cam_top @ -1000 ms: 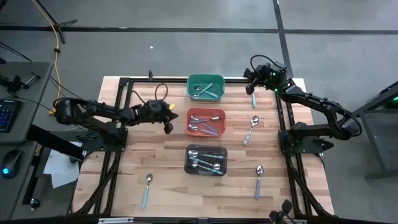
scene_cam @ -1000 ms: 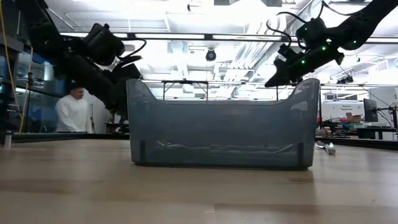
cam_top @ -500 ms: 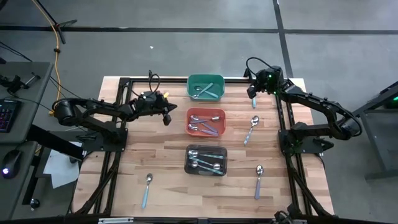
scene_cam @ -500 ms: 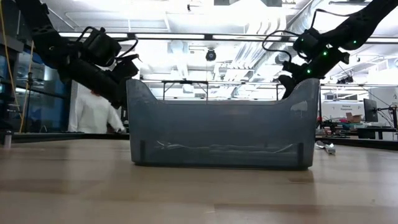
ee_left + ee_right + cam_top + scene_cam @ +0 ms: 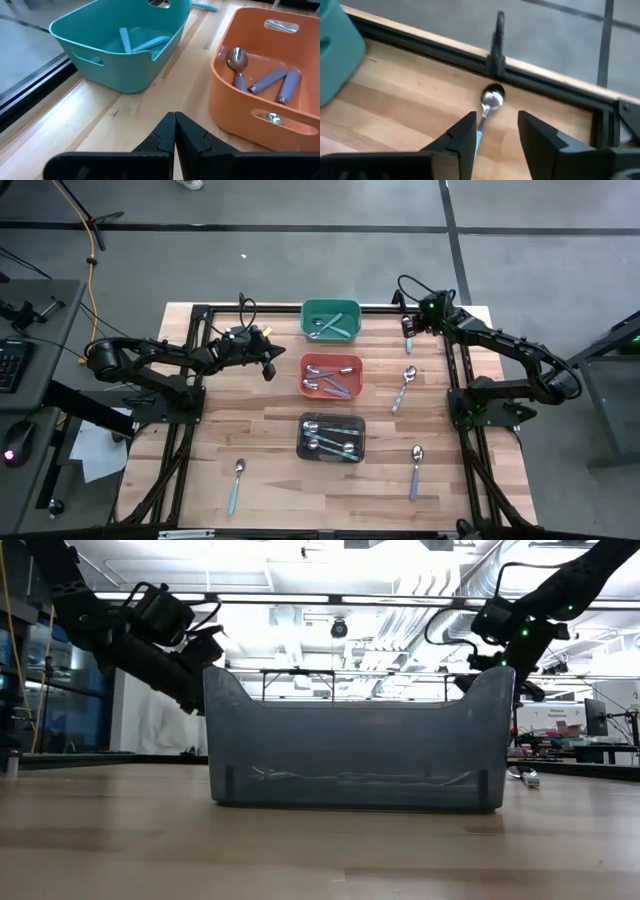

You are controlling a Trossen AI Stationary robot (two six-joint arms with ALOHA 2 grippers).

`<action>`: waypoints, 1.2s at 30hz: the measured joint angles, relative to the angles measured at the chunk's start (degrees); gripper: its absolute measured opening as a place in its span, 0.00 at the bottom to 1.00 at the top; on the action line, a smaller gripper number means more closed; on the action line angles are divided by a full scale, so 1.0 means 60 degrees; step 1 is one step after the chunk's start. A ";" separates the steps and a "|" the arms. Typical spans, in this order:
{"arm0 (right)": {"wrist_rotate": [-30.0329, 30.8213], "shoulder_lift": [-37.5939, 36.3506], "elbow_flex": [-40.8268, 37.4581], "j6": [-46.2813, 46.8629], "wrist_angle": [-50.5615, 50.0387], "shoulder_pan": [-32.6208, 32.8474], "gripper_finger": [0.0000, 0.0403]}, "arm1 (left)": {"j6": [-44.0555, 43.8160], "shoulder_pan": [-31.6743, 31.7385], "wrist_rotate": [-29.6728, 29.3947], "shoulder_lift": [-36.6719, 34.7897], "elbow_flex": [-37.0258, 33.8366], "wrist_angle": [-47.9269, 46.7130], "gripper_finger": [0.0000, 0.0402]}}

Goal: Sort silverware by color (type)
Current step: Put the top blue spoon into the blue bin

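From above, we see three bins in a column down the middle of the table: the green bin at the far edge, the red-orange bin in front of it, the black bin nearest the front, each already holding spoons. Loose spoons remain: one by the far right corner under the right gripper, one right of the red-orange bin, one toward the front right, and one toward the front left. The left gripper hovers left of the red-orange bin, over bare wood.

From table height, the black bin fills the middle and hides the spoons.

In the left wrist view, the left gripper has its fingers pressed together, empty, facing the gap between both bins.

In the right wrist view, the right gripper has its fingers spread astride the blue-handled spoon, which we judge ready for grasping; the table's frame rail runs just beyond, leaving little room that way.
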 joint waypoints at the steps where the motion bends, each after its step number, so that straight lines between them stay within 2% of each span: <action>1: 0.0037 0.0000 0.0000 0.0123 -0.0116 0.0000 0.33 | 0.0008 -0.0002 0.0000 0.0000 0.0000 0.0015 0.00; 6: 0.0216 0.0193 0.0000 0.0515 -0.0692 0.0000 0.35 | 0.0240 0.0000 -0.0007 0.0003 0.0000 0.0101 0.00; 12: 0.0123 0.1036 0.0007 0.0465 -0.0515 -0.0185 0.35 | 0.0242 -0.0003 -0.0015 0.0004 0.0000 0.0451 0.00; 19: 0.0282 0.1458 0.0493 0.1232 -0.0821 -0.0127 0.35 | 0.0182 -0.0007 -0.0011 0.0004 0.0000 0.0452 0.00; 24: 0.0429 0.1819 0.0638 0.1247 -0.0984 -0.0095 0.35 | 0.0175 -0.0007 -0.0011 0.0004 0.0000 0.0452 0.00; 30: -0.0180 0.2619 0.1052 0.1233 -0.0848 -0.0076 0.35 | 0.0171 -0.0007 -0.0011 0.0004 0.0000 0.0452 0.00; 36: -0.0247 0.3711 0.1760 0.1249 -0.0846 0.0029 0.35 | 0.0171 -0.0007 -0.0011 0.0004 0.0000 0.0446 0.00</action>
